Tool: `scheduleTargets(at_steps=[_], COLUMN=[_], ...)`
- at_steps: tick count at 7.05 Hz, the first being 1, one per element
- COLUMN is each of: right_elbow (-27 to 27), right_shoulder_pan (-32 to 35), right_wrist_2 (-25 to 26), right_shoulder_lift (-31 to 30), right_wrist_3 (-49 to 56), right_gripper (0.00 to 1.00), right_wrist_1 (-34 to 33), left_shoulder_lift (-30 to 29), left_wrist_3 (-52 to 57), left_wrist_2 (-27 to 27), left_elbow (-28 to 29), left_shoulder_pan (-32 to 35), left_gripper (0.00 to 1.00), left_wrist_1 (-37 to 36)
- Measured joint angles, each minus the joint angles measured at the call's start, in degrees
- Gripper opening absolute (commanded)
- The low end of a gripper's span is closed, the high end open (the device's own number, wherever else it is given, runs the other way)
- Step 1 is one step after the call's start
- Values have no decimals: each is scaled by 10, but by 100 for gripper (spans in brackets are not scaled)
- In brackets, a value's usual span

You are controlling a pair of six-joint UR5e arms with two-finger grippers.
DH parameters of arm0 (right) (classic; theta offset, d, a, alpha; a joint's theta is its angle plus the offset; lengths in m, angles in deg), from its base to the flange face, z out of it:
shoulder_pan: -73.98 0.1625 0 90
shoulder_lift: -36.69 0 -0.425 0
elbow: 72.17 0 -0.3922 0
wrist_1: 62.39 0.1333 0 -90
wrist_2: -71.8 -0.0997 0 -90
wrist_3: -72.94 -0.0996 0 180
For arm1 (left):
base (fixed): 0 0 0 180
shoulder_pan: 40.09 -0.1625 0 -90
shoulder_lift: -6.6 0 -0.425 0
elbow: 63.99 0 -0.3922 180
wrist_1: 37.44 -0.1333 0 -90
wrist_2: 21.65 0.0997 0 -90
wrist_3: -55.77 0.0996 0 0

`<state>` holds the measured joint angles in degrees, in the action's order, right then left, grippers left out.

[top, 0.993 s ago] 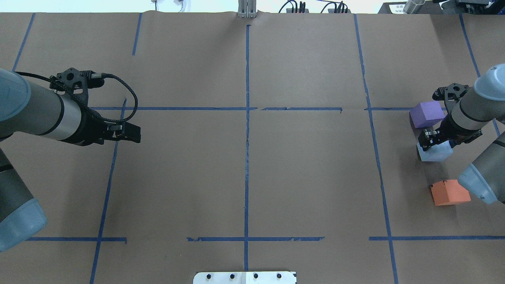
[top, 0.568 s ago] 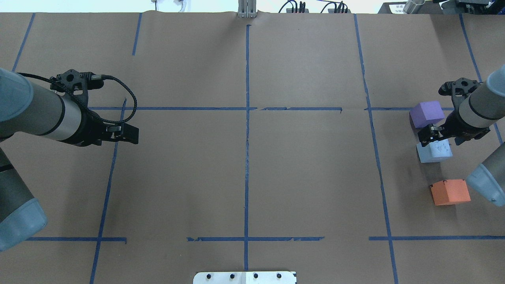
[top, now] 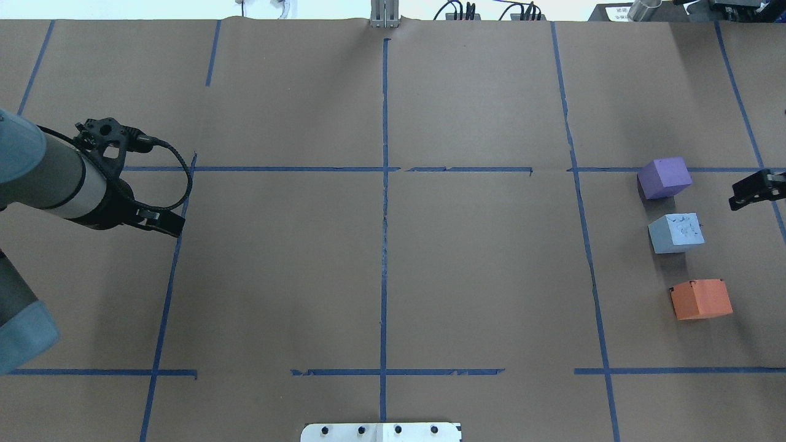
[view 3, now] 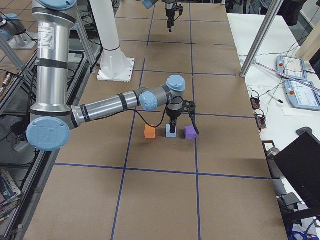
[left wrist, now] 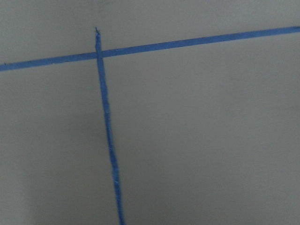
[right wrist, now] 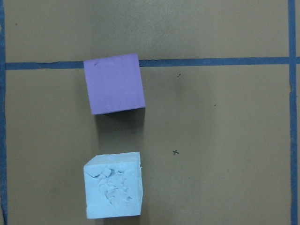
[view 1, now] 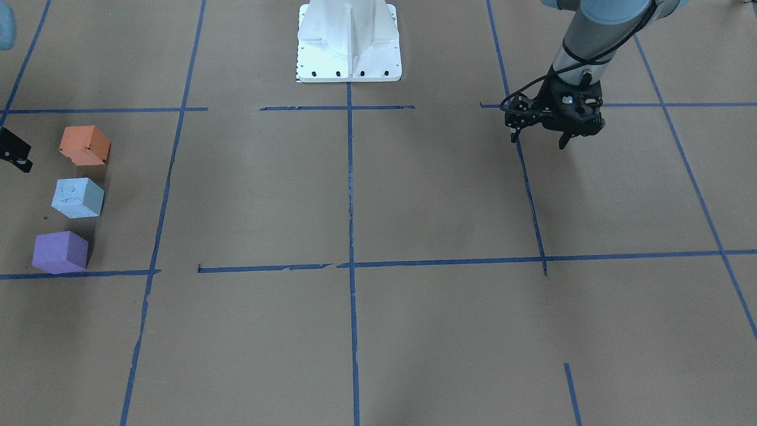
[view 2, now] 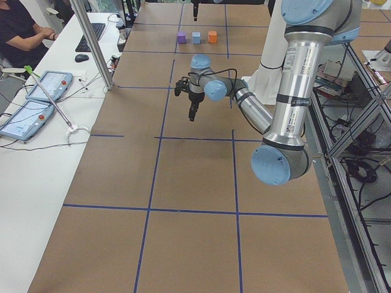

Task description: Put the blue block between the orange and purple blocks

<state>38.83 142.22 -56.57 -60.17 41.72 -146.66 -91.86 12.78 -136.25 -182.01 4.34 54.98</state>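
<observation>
Your blue block [top: 675, 233] sits on the brown paper [top: 479, 276] between the purple block [top: 664, 177] and the orange block [top: 700, 299], in a loose row and touching neither. The overhead view gives you only a sliver of the right gripper [top: 750, 191] at the frame's edge, beside the row and off the blocks. The right-side view shows its fingers spread wide and empty. Its wrist camera takes in blue and purple but not orange. The left gripper [view 1: 537, 144] hangs well apart, fingers parted, holding nothing. Its wrist camera sees only crossed tape lines [left wrist: 108, 140].
</observation>
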Motion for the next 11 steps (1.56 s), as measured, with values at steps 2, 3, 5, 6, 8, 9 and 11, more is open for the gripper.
scheduleTargets(at_steps=[2,3,5,6,8,9,11], right_elbow=[-9,-18,-33,-48,-63,-65,-65], right_shoulder_pan=[52,75,104,126,155,159,167], right_wrist_2=[-22,-34,-49,-50,-49,-47,-45], right_shoulder_lift=[-25,-33,-42,-43,-43,-43,-42], right_wrist_3=[65,89,127,161,206,225,271], right_gripper=[100,100,100,100,100,100,100], right_wrist_1=[-2,-2,-2,-3,-10,-23,-55], left_shoulder_lift=[3,4,5,15,43,58,83], left_wrist_3=[182,283,443,480,482,480,492], left_wrist_2=[-82,-114,-160,-178,-215,-237,-217], left_elbow=[81,127,210,235,253,252,249], left_shoulder_pan=[103,166,293,341,399,412,420], left_gripper=[100,100,100,100,100,100,100], left_wrist_1=[4,4,1,-7,-19,-18,-13])
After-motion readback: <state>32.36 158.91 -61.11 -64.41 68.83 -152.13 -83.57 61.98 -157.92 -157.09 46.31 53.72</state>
